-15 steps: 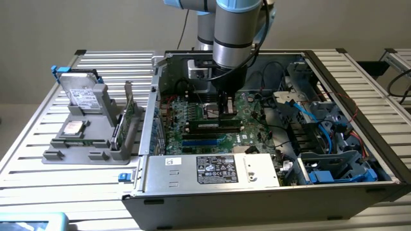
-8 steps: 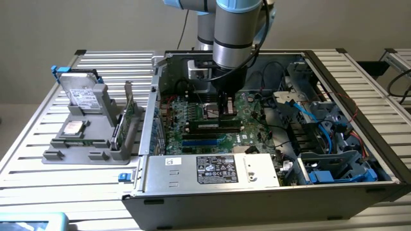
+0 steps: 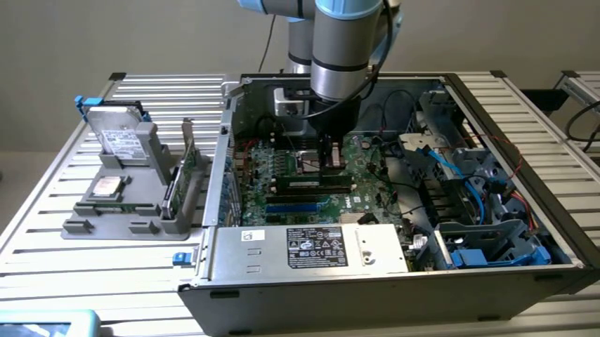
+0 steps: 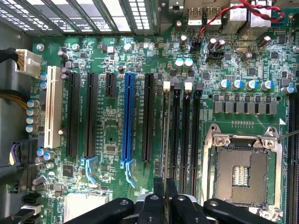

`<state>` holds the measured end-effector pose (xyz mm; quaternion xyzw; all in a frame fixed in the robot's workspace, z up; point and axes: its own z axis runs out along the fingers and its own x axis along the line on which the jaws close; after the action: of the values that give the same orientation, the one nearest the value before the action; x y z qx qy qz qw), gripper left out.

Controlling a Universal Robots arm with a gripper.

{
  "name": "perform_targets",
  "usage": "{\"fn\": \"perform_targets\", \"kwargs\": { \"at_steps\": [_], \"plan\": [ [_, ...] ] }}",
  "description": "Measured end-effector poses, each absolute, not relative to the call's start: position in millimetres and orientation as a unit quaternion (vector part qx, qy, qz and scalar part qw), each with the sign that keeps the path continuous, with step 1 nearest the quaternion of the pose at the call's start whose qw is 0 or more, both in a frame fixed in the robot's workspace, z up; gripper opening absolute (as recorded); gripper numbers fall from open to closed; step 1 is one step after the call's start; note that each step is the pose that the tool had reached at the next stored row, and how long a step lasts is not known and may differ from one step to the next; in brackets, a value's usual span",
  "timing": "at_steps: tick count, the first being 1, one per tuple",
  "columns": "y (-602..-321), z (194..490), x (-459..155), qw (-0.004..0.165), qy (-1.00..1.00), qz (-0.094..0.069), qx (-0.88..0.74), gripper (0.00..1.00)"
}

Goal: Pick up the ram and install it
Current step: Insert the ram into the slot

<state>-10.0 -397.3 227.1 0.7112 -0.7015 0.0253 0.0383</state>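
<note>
Installation is partway, by the look of it: the jaws are clamped on the ram [image 3: 317, 184], which hangs edge-down just above the black memory slots [image 4: 187, 135] and does not yet look seated. Room is tight, with the processor socket [image 4: 243, 172] just beside those slots and loose cables [image 3: 457, 168] near them.

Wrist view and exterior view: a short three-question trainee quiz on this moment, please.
1. True or false: the hand is inside the open grey metal computer case.
2. The thin green ram stick is: A) on the grey rack; B) in the hand, at the black memory slots; C) on the table.
3. What colour is the long expansion slot flanked by black ones?
Key: 1 true; 2 B; 3 blue.
</note>
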Motion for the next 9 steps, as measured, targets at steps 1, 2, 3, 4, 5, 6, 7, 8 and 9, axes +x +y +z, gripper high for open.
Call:
{"fn": "perform_targets", "kwargs": {
  "at_steps": [1, 2, 3, 4, 5, 6, 7, 8, 9],
  "plan": [
    [-397.3, 227.1, -10.1, 0.038, -0.702, 0.026, 0.711, 0.14],
    [-397.3, 227.0, -10.2, 0.038, -0.703, 0.026, 0.710, 0.14],
    [-397.2, 227.0, -10.2, 0.037, -0.703, 0.026, 0.710, 0.14],
    [-397.2, 227.0, -10.4, 0.037, -0.703, 0.026, 0.709, 0.14],
    [-397.2, 226.9, -10.6, 0.037, -0.704, 0.027, 0.709, 0.14],
    [-397.2, 226.7, -10.9, 0.037, -0.704, 0.027, 0.709, 0.14],
    [-397.2, 226.7, -11.4, 0.037, -0.704, 0.027, 0.709, 0.14],
    [-397.2, 226.6, -12.0, 0.037, -0.704, 0.027, 0.709, 0.14],
    [-397.3, 226.6, -12.5, 0.037, -0.704, 0.027, 0.709, 0.14]
  ]
}}
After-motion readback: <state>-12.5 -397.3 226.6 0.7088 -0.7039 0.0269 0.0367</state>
